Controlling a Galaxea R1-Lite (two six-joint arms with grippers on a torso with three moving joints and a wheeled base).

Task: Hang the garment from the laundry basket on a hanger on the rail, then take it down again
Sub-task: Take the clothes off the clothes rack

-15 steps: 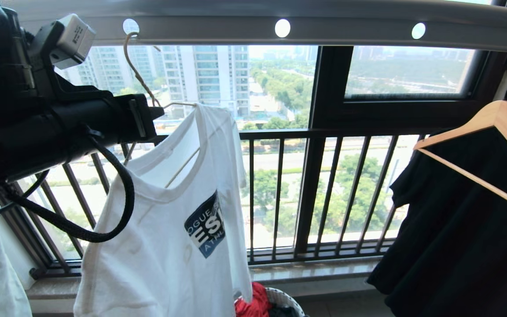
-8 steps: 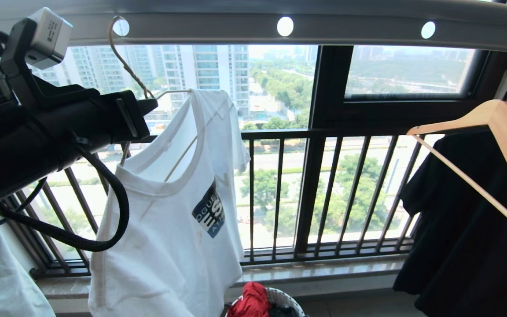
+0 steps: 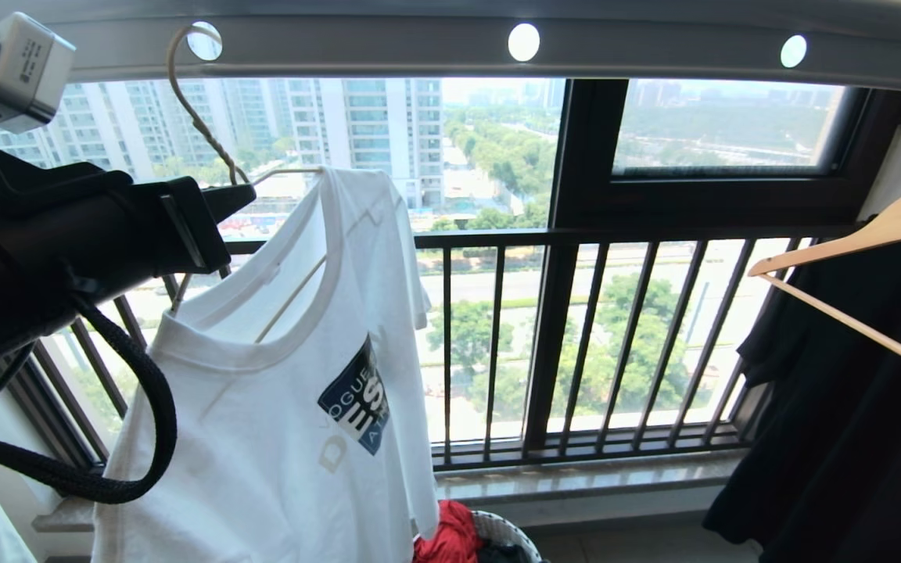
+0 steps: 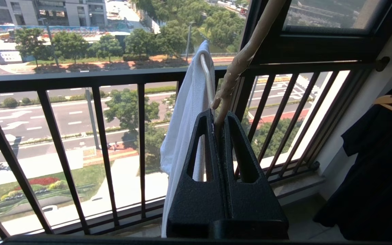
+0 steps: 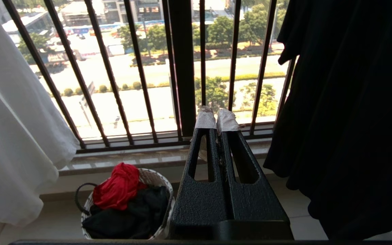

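Left gripper (image 4: pixel 219 115) closed tight on the twisted neck of the hanger (image 3: pixel 208 148), high at the left of the scene; nothing else in its jaws; white garment (image 3: pixel 286 407) draped on the hanger, collar just right of the grip, hem falling toward the near floor.

Hanger hook (image 3: pixel 184 47) sits up at the leftmost hole of the rail (image 3: pixel 654 47); whether the tip is threaded through or only lies against the bar cannot be told from the head view (the bright hole washes out the wire).

Right gripper (image 5: pixel 216 119) closed and empty, parked low, pointing at the balcony bars; laundry basket (image 5: pixel 155 180) on the floor just left of it, red and dark cloth inside.

Black garment (image 3: pixel 849 407) on the thick wooden hanger (image 3: pixel 873 234) hangs far right, well apart.

Judgement: the step in hand is working the hook at the rail hole, on or off cannot be told. To do it well: keep the pinch on the neck firm so the wire does not swivel; move the hook along its own curve, not straight across; go slowly, since the shirt's weight hangs to one side and may tilt the hanger; the far shoulder looks loosely seated and could slip.
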